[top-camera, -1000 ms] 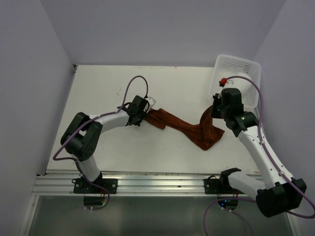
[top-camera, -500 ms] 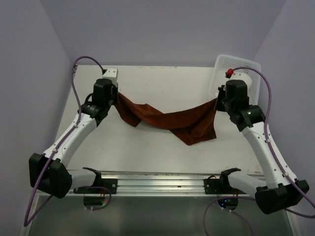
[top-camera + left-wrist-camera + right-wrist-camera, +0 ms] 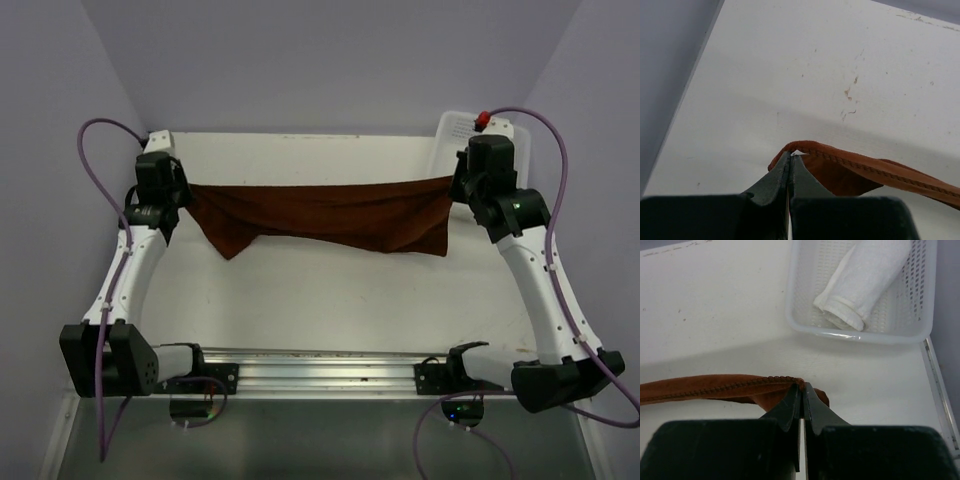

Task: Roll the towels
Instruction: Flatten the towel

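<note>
Over white table (image 3: 320, 290), rust-brown towel (image 3: 330, 212) spans wide between arms, top hem taut, lower edge sagging in soft folds. Half second back it drooped mid-span, arms closer. White perforated basket (image 3: 860, 337) at far right, partly behind right arm, rolled white towel (image 3: 865, 275) inside. Left gripper (image 3: 791, 156) pinches stitched corner; right gripper (image 3: 802, 387) clamps opposite corner.

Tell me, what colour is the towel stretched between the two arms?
The towel is plain rust-brown; top view shows it best.
</note>
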`<state>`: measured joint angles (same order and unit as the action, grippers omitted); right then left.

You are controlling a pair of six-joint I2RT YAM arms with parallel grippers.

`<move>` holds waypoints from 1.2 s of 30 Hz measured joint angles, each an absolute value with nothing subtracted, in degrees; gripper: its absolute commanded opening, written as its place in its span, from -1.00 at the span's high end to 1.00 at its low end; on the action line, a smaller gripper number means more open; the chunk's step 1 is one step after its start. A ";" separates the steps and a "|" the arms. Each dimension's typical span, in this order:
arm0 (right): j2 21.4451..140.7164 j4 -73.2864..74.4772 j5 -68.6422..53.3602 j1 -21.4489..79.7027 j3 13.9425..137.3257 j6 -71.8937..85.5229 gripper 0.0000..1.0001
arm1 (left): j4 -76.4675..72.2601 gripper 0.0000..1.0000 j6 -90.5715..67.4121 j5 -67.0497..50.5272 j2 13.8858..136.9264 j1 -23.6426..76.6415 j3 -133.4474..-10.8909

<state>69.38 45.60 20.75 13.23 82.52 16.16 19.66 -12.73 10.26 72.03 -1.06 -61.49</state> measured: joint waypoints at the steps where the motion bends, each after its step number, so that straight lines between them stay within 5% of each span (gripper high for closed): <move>1: 69.43 45.80 20.86 13.06 82.94 16.16 1.00 | 19.94 1.00 -12.93 9.50 72.03 -1.76 -62.02; 26: 54.72 56.29 16.51 12.69 82.26 19.94 1.00 | 27.27 1.00 -12.75 10.59 55.48 -2.90 -70.41; 36: 58.17 57.71 13.74 12.69 79.46 20.99 1.00 | 28.71 1.00 -12.43 15.35 52.21 -2.90 -70.41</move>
